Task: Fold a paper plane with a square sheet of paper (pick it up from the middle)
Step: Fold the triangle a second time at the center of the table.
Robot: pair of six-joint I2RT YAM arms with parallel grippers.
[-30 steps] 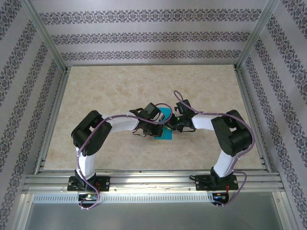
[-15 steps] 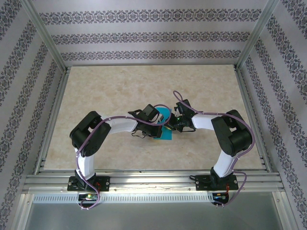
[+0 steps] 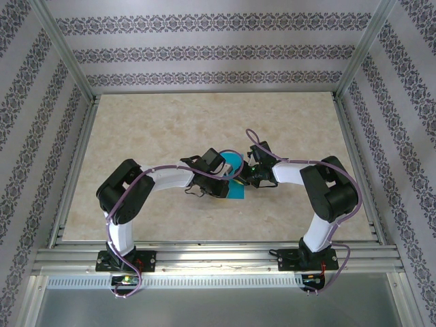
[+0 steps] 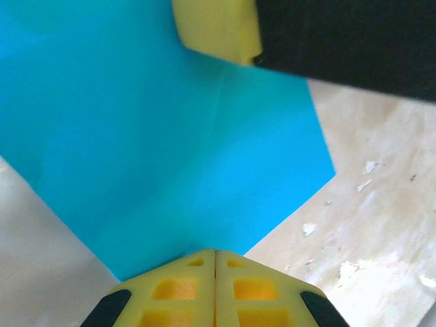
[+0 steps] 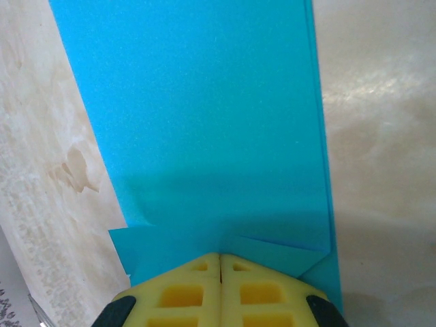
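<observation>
The teal-blue sheet of paper [image 3: 236, 191] lies folded on the table's middle, between the two wrists. In the right wrist view it is a long strip [image 5: 204, 116] with small folded flaps beside my fingertips. My right gripper [image 5: 220, 257] is shut, its tips resting on the paper's near end. My left gripper [image 4: 216, 253] is also shut, tips down at a corner of the paper [image 4: 170, 136], which carries a faint crease. The right gripper's yellow fingertip [image 4: 218, 30] shows at the top of the left wrist view. The left jaws most likely pinch the paper, and the right ones may too. A paper plane is out of view.
The beige marbled tabletop [image 3: 150, 129] spreads around the paper. Aluminium rails [image 3: 204, 255] run along the near edge, and patterned walls [image 3: 218, 51] with frame posts close in the back and sides. Both arms meet close together at the centre.
The left arm's elbow has drifted slightly left and toward the near edge. Both grippers have stayed shut, the right one on the same spot of the paper.
</observation>
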